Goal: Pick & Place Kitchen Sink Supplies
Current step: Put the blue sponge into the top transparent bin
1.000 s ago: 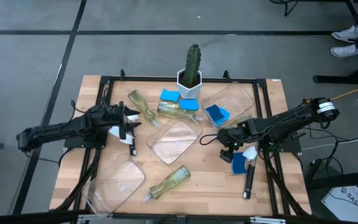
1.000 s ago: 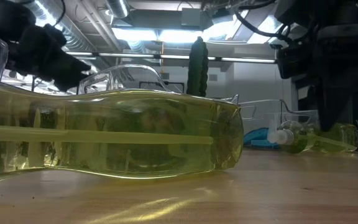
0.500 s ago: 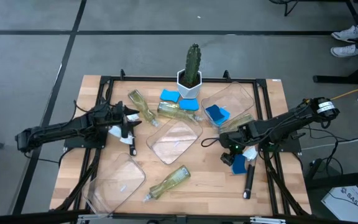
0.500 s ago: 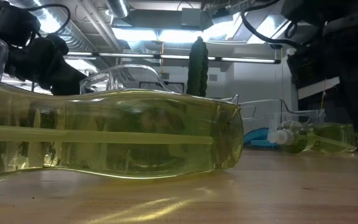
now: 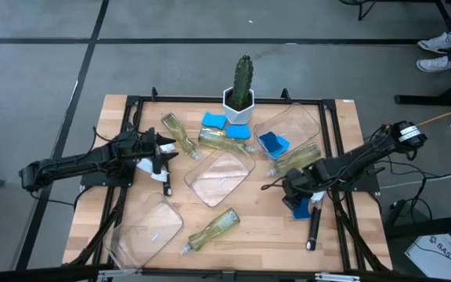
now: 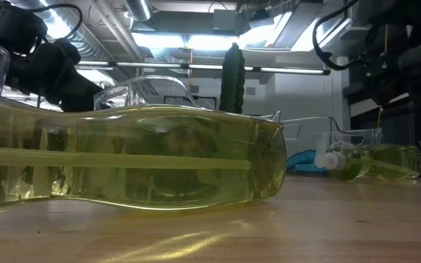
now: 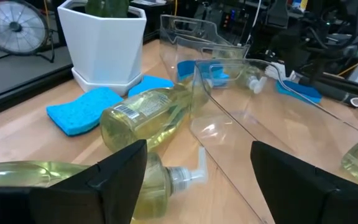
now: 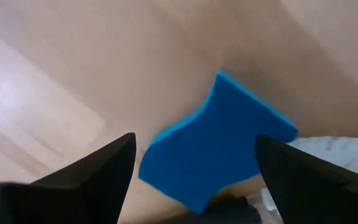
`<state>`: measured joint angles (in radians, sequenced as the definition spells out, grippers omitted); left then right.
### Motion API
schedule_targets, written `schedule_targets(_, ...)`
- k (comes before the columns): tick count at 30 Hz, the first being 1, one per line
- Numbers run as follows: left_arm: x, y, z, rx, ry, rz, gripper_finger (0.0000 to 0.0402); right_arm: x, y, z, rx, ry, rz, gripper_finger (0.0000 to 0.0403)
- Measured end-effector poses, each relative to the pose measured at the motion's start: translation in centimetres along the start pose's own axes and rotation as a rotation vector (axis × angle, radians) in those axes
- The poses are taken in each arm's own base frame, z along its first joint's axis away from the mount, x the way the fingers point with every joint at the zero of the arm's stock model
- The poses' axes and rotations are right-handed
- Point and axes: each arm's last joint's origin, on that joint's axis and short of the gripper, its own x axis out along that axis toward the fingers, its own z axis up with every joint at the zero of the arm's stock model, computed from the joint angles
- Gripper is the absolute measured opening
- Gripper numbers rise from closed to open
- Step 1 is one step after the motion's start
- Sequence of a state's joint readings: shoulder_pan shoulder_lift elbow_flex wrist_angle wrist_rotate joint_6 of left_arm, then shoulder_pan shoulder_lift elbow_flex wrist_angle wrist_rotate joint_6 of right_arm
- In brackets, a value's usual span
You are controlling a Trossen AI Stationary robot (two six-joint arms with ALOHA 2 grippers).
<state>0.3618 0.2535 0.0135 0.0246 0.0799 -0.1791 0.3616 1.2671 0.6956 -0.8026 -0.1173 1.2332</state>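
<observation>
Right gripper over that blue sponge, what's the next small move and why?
Probably lower straight down and then close. The right gripper hangs open above the blue sponge, which lies flat on the table between its fingers, untouched. The brush lies just beside it, so a straight descent seems safest.

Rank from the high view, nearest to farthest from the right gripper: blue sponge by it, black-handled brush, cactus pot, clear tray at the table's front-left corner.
From the right gripper:
1. Blue sponge, right beneath its open jaws.
2. Black-handled brush, just beyond the sponge toward the front edge.
3. Cactus pot, at the back centre.
4. Clear tray, front-left corner.
</observation>
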Motion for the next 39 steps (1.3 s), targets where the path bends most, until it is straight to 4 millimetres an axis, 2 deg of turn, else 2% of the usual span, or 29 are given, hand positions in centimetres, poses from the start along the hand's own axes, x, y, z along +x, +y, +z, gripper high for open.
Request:
schedule_targets(7, 0.0, 0.0, 0.0, 0.000, 0.000, 0.000, 0.0281, 1.0, -0.1, -0.7, -0.031, -0.004, -0.109, 0.0323)
schedule_targets(16, 0.0, 0.0, 0.0, 0.001, -0.001, 0.000, 0.0281, 4.0, 0.8, -0.7, -0.223, -0.012, -0.213, 0.0323)
schedule_targets(23, 0.0, 0.0, 0.0, 0.000, -0.001, 0.001, 0.0281, 5.4, 0.8, -0.5, -0.239, -0.003, -0.283, 0.0317)
schedule_targets(27, 0.0, 0.0, 0.0, 0.000, -0.001, 0.000, 0.0281, 5.7, 0.9, -0.5, -0.257, -0.010, -0.281, 0.0278)
schedule_targets(33, 0.0, 0.0, 0.0, 0.001, -0.001, 0.000, 0.0281, 5.8, 1.2, -0.3, -0.260, -0.065, -0.259, 0.0191)
schedule_targets(39, 0.0, 0.0, 0.0, 0.000, -0.001, 0.000, 0.0281, 5.8, 1.3, -0.2, -0.192, -0.086, -0.247, 0.0112)
